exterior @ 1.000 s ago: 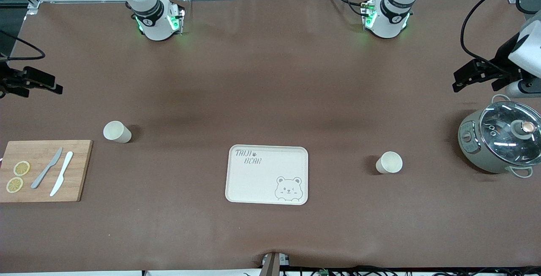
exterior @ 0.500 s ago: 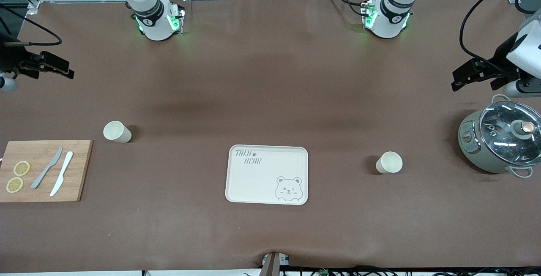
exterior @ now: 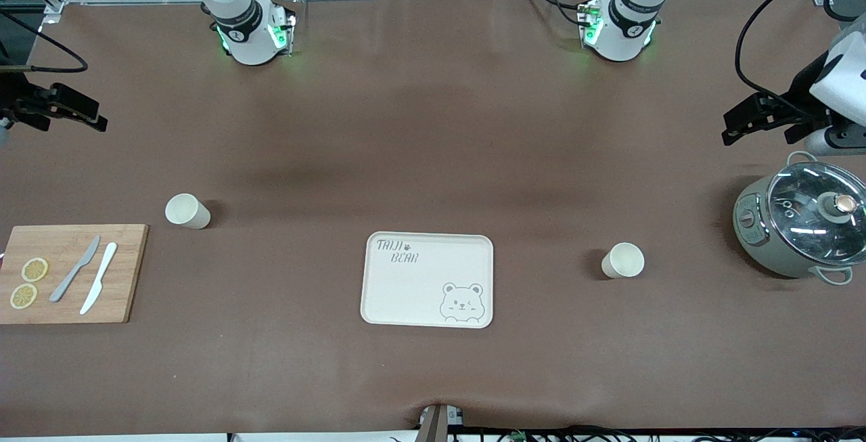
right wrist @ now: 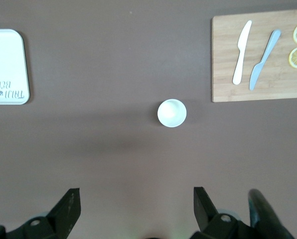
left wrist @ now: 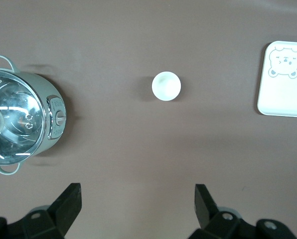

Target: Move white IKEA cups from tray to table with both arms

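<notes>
the brown table (exterior: 433, 124) has the tray (exterior: 427, 279) bare at lower middle; one white cup (exterior: 187, 211) at middle left, the other cup (exterior: 623, 260) at middle right, both out already. left gripper (exterior: 758, 117) upper right and right gripper (exterior: 57, 105) upper left wait wide open, holding nothing

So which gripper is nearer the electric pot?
Left. The left gripper hangs open above the table beside the electric pot; the right gripper is open at the cutting board's end.

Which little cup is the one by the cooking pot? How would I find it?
Find the grey-green pot with a glass lid at the left arm's end of the table. Between it and the bear tray stands one white cup. The other cup stands by the wooden board.
</notes>
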